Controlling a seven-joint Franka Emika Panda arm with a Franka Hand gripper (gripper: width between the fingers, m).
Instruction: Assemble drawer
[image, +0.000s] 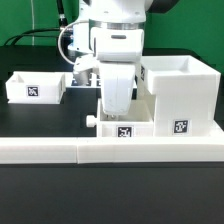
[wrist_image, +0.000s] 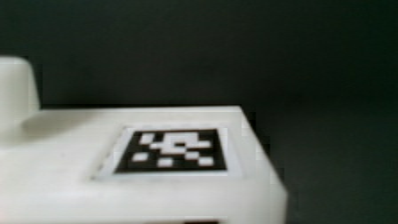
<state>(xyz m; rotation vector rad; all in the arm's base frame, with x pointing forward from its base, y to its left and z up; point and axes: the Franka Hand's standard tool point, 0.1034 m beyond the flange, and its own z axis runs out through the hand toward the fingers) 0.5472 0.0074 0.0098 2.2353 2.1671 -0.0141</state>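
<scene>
A small white drawer with a marker tag on its front and a knob on its side stands at the front middle, against the tall white drawer housing on the exterior view's right. My gripper reaches straight down into this small drawer, and its fingers look closed on the drawer's wall. The wrist view shows the drawer's white tagged face very close. The fingertips are hidden there. A second open white drawer sits apart at the exterior view's left.
A long white rail runs along the front of the black table, right in front of the small drawer and the housing. A rounded white part shows at the edge of the wrist view.
</scene>
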